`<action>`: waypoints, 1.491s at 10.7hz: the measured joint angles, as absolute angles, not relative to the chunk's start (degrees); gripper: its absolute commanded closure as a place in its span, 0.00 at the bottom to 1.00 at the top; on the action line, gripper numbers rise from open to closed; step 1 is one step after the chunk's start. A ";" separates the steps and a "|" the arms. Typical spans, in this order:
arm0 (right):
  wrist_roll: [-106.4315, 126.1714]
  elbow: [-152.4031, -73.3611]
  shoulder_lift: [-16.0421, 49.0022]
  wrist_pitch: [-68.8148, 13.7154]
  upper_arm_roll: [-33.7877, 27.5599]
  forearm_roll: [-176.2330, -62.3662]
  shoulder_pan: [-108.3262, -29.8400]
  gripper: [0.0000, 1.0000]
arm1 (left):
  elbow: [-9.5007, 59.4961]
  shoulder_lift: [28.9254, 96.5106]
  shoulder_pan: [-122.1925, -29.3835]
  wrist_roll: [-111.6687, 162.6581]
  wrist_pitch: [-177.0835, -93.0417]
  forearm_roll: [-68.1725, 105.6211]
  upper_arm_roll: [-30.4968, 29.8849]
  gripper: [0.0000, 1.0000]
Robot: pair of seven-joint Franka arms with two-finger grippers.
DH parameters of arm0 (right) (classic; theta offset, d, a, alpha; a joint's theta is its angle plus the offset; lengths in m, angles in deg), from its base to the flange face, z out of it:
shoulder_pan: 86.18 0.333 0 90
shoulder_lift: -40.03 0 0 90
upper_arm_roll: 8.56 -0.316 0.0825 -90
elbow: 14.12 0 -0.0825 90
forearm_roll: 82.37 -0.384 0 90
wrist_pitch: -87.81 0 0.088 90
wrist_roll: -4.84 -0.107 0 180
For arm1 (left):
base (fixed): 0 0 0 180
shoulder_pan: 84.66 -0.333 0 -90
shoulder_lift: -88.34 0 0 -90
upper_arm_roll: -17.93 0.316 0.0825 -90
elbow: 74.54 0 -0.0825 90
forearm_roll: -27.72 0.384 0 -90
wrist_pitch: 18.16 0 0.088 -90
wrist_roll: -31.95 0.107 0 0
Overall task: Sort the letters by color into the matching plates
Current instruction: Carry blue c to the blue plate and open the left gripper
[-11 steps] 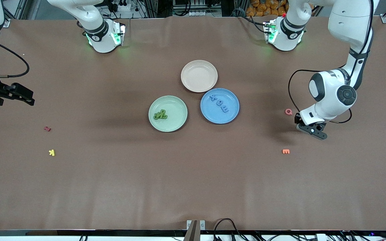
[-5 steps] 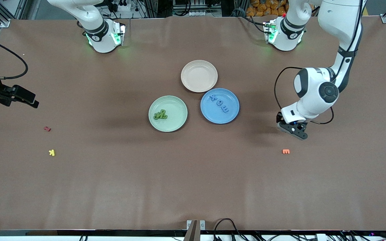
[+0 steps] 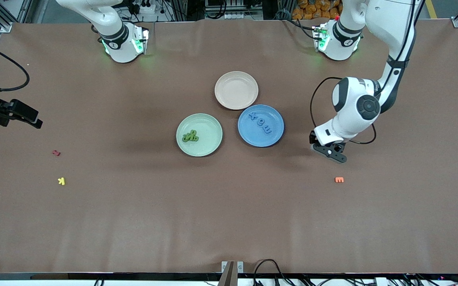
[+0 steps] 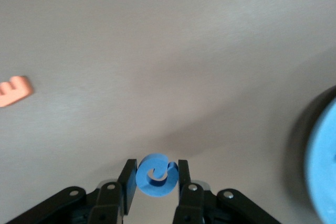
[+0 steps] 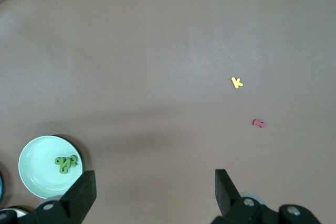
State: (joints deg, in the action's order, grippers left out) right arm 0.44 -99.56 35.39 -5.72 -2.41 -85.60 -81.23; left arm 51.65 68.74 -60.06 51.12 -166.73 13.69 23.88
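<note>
Letters: green cluster [image 3: 190,136] lying in mint plate [image 3: 210,145]; three blue letters [image 3: 261,122] in blue plate [image 3: 277,134]. Right gripper [image 5: 155,192] spread wide, waiting at its table end. Left gripper [image 4: 155,174] clamps a blue letter [image 4: 156,174] over bare table beside the blue plate.

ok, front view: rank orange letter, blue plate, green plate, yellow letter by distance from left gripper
From the left gripper:
1. orange letter, nearer the camera
2. blue plate, mid-table
3. green plate, next to it
4. yellow letter, right arm's end
</note>
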 measured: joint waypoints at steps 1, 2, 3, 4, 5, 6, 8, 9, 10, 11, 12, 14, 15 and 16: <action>0.43 -99.54 35.39 -5.74 -2.46 -85.59 -81.16 0.00 | 51.43 68.74 -59.86 48.10 -166.55 14.23 22.54 1.00; 0.44 -99.54 35.39 -5.75 -2.51 -85.58 -81.14 0.00 | 51.15 68.77 -59.63 44.61 -165.82 15.10 21.29 1.00; 0.44 -99.54 35.39 -5.78 -2.55 -85.57 -81.10 0.00 | 50.77 68.95 -59.27 40.52 -164.69 16.44 20.03 1.00; 0.43 -99.45 35.38 -5.84 -2.56 -85.57 -81.05 0.00 | 50.46 69.40 -58.99 36.48 -163.58 18.09 18.76 1.00; 0.44 -99.29 35.39 -5.84 -2.57 -85.56 -81.02 0.00 | 50.36 69.96 -58.86 32.60 -162.80 19.81 17.43 1.00; 0.44 -99.17 35.39 -5.83 -2.58 -85.56 -81.01 0.00 | 50.36 70.33 -58.82 29.11 -162.33 20.72 16.12 1.00; 0.46 -99.12 35.39 -5.82 -2.99 -85.53 -81.08 0.00 | 50.38 70.39 -58.42 23.54 -162.09 21.27 13.78 1.00; 0.46 -99.12 35.39 -5.82 -3.85 -85.50 -81.47 0.00 | 50.42 70.38 -58.01 20.77 -161.99 21.30 12.79 1.00; 0.46 -99.12 35.39 -5.82 -5.01 -85.25 -82.30 0.00 | 50.53 70.36 -57.67 18.01 -161.92 21.34 11.73 1.00; 0.46 -99.12 35.39 -5.82 -5.74 -85.17 -82.98 0.00 | 50.68 70.28 -57.42 15.38 -161.87 22.35 10.68 1.00; 0.46 -99.11 35.39 -5.82 -6.28 -85.15 -83.47 0.00 | 50.88 70.16 -57.05 11.92 -161.82 24.36 9.96 1.00; 0.46 -99.11 35.39 -5.82 -6.73 -85.01 -83.79 0.00 | 51.35 69.97 -56.64 6.47 -161.76 27.39 8.57 1.00; 0.46 -99.11 35.39 -5.82 -6.85 -84.84 -83.79 0.00 | 51.50 69.95 -56.45 5.20 -161.74 27.56 8.26 1.00; 0.46 -99.11 35.39 -5.82 -6.93 -84.72 -83.79 0.00 | 51.55 69.91 -56.08 4.29 -161.65 27.56 8.21 1.00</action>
State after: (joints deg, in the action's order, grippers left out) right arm 0.46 -99.11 35.39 -5.82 -6.93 -84.72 -83.79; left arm 51.55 69.91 -56.08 4.29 -161.65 27.56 8.21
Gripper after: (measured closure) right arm 0.000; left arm 0.643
